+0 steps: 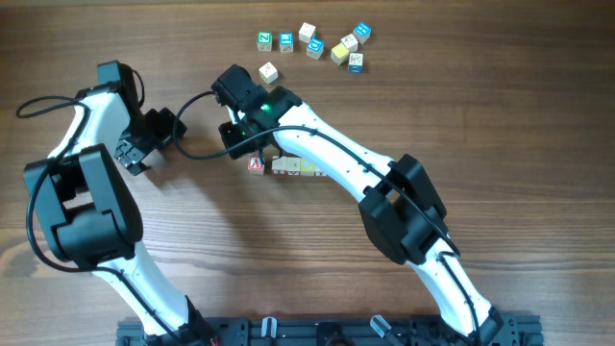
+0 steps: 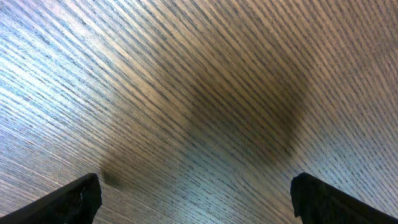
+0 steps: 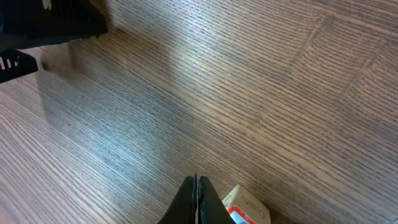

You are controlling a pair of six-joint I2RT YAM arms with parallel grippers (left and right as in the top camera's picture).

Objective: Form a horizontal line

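Though the right arm covers part of it, the horizontal line (image 1: 284, 166) lies near the middle of the table (image 1: 192, 250), its long axis running left to right in the overhead view, with the red "A" cube (image 1: 256, 164) at its left end. The right gripper (image 3: 198, 198) is pinched closed on nothing, just beside that cube. The left gripper (image 2: 196, 194) hovers spread wide over bare wood, well apart from the row.

The left arm (image 1: 77, 130) and right arm (image 1: 332, 159) are white tubes with bulky black joints and black cables (image 1: 43, 102) (a green light (image 1: 262, 108) glows on the right).
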